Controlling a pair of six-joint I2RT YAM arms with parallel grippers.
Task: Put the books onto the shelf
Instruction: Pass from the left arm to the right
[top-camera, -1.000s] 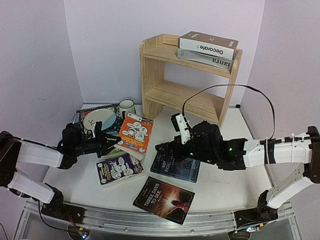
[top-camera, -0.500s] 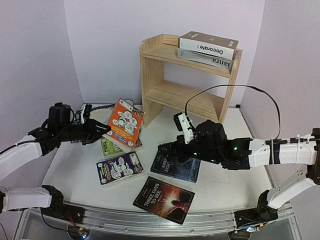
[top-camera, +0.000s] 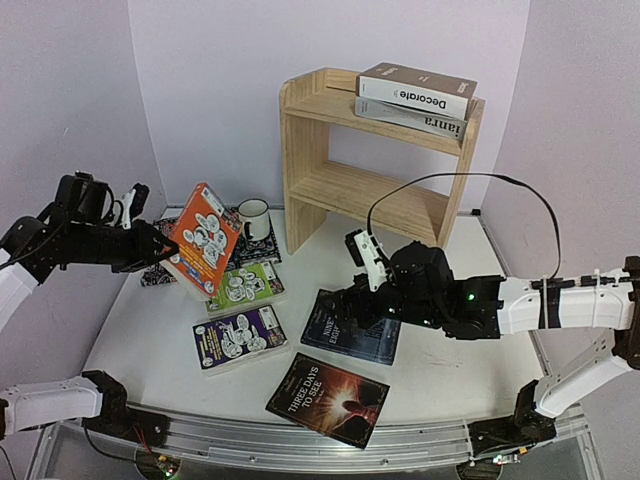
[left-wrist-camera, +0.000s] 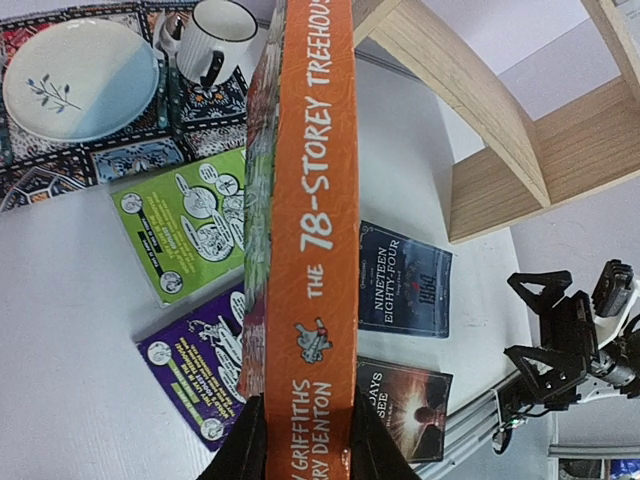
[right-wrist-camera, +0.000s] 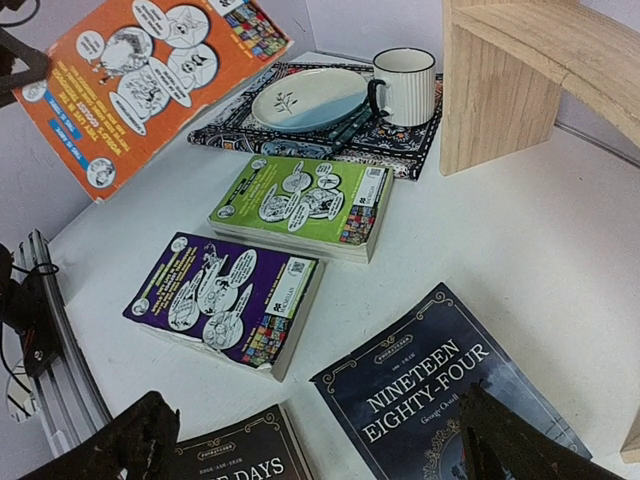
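Top external view: left tool (top-camera: 166, 252) clenched on lower edge of orange paperback (top-camera: 205, 238). Book held clear of table (top-camera: 450, 370), tilted, well left of pine shelf (top-camera: 305, 150). Right tool (top-camera: 338, 297) spread wide, gripping nothing, low over dark blue "Nineteen Eighty-Four" (top-camera: 350, 335); probably not touching, hard to tell. Green paperback (top-camera: 245, 287), purple paperback (top-camera: 238, 338) and "Three Days to See" (top-camera: 328, 398) lay flat on table. "Decorate" (top-camera: 415, 90) lay stacked on grey "ianra" (top-camera: 410, 117) on shelf's top tier. Mug (top-camera: 252, 215) and plate (right-wrist-camera: 305, 97) sat on placemat (right-wrist-camera: 400, 150) behind green paperback.

White table (top-camera: 440, 372), 4 flat books (top-camera: 238, 338), placemat (right-wrist-camera: 410, 155), shelf (top-camera: 300, 160) carrying 2 stacked books (top-camera: 415, 90)
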